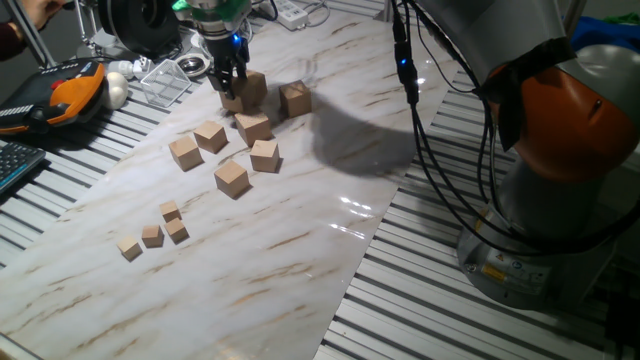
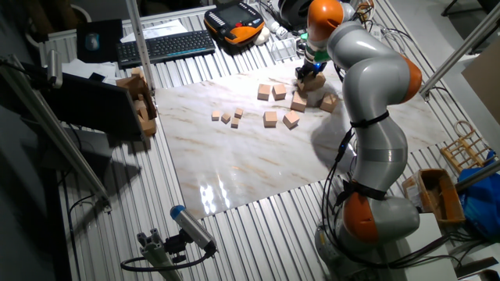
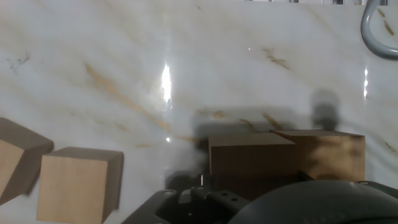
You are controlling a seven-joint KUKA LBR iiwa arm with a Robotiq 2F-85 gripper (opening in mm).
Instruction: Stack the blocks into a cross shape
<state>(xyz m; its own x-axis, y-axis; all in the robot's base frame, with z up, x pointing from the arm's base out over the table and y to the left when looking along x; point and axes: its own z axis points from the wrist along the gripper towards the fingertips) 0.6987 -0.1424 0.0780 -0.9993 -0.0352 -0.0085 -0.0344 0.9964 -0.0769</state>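
Several tan wooden blocks lie on the marble board (image 1: 300,250). My gripper (image 1: 230,88) is down at the far end of the group, its dark fingers straddling one block (image 1: 234,101) that touches another block (image 1: 254,86). The same pair shows in the hand view as one block (image 3: 249,158) against its neighbour (image 3: 329,155). The fingers most likely press on it. Further blocks lie loose nearby (image 1: 296,99), (image 1: 252,127), (image 1: 265,155), (image 1: 210,136), (image 1: 185,152), (image 1: 231,177). The other fixed view has the gripper (image 2: 307,76) at the far right of the blocks (image 2: 299,103).
Several much smaller tan cubes (image 1: 160,232) lie at the board's near left. A clear plastic box (image 1: 165,80), an orange and black pendant (image 1: 60,95) and a keyboard (image 1: 15,165) sit off the board to the left. The arm's base (image 1: 560,200) stands at the right.
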